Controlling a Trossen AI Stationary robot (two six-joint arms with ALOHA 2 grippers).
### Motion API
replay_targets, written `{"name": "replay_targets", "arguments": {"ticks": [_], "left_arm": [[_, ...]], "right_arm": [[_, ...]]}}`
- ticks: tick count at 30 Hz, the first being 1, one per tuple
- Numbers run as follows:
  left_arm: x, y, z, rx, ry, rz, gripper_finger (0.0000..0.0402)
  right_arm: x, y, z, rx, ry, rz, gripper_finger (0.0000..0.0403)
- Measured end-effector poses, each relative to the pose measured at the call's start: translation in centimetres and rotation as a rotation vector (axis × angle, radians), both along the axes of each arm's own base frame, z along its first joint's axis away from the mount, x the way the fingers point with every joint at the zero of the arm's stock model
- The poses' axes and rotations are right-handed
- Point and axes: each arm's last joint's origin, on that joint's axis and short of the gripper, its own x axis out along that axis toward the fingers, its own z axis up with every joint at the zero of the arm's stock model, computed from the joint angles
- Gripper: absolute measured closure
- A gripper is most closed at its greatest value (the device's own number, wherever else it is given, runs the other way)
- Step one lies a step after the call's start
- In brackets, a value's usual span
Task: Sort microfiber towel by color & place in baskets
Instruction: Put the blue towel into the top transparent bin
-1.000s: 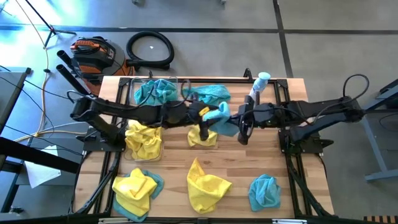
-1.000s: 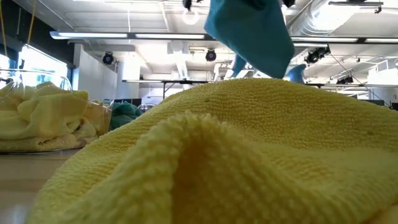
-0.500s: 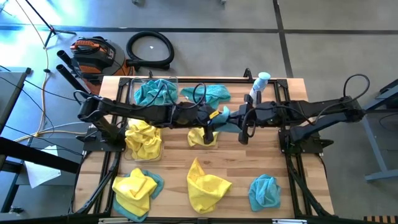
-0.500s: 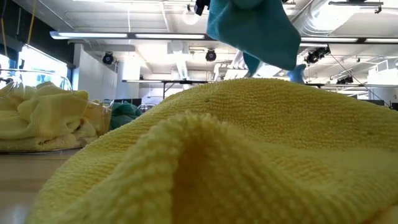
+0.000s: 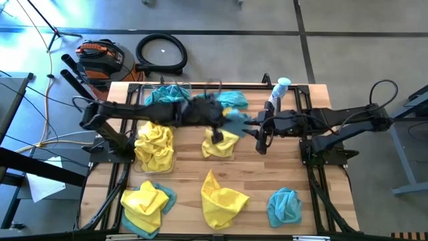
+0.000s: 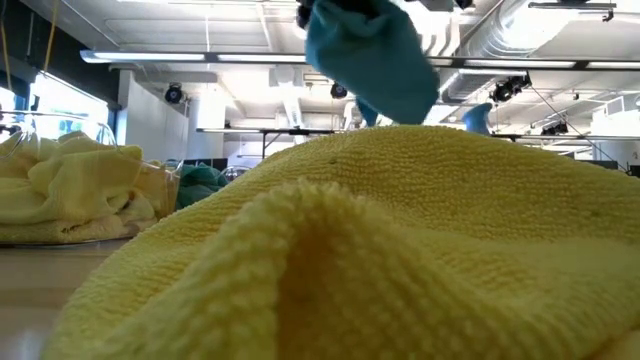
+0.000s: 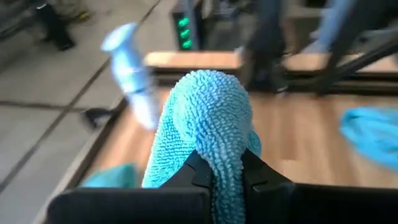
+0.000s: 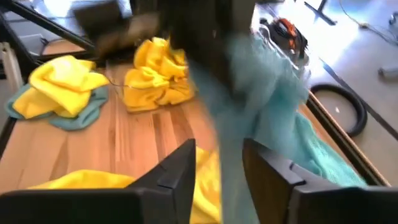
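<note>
1. Carrying a teal towel (image 7: pixel 208 118) above the middle of the surface (image 5: pixel 187 175), the left end effector (image 5: pixel 224 124) has it pinched between both fingers (image 7: pixel 193 174). The cloth bulges above them and hangs down below.
2. Doing this step well, in my judgement, means bringing the load over the far-left basket (image 5: pixel 164 90), which already holds teal cloth. It should travel high enough that the hanging tail clears the yellow towel (image 5: pixel 219 144) lying right under it.
3. Releasing should wait until the bulk of the cloth sits inside the clear walls; a corner draped over the rim could drag it out.
4. Its fingers are nearly closed, with only the towel's thickness between them.
5. The right end effector (image 5: pixel 262 137) waits just beside it toward the right, its fingers (image 8: pixel 180 171) spread and holding nothing.
6. Nearer the left edge, the second basket (image 5: pixel 154 150) holds yellow cloth. More yellow and teal towels lie along the near side, and a white-and-blue bottle (image 5: pixel 277 90) stands at the far edge.
</note>
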Motion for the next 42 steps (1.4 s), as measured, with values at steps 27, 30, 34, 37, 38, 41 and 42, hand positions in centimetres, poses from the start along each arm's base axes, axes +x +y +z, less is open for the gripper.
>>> {"name": "replay_targets", "arguments": {"ticks": [27,30,34,37,38,41,42], "left_arm": [[-14.9,22.1,-2.9,-0.528,0.427,0.668,0.0401],[-14.0,23.0,-5.0,-0.520,0.520,0.615,0.0401],[-12.8,23.3,-7.5,-0.481,0.665,0.431,0.0401],[-12.1,23.2,-8.9,-0.440,0.754,0.309,0.0401],[-11.9,23.3,-9.3,-0.422,0.773,0.275,0.0401],[-11.5,23.4,-10.1,-0.380,0.814,0.200,0.0401],[-11.4,23.5,-10.4,-0.371,0.820,0.183,0.0401]], "right_arm": [[-1.0,-1.2,-0.5,0.086,-0.102,-0.545,0.0258],[-1.0,-1.2,-0.5,0.102,-0.120,-0.568,0.0258],[-1.0,-1.3,-0.5,0.120,-0.132,-0.582,0.0258],[-1.0,-1.3,-0.5,0.122,-0.133,-0.584,0.0258],[-1.0,-1.3,-0.5,0.125,-0.135,-0.586,0.0258],[-1.0,-1.3,-0.5,0.136,-0.147,-0.602,0.0258],[-1.0,-1.3,-0.5,0.133,-0.150,-0.608,0.0258]]}}
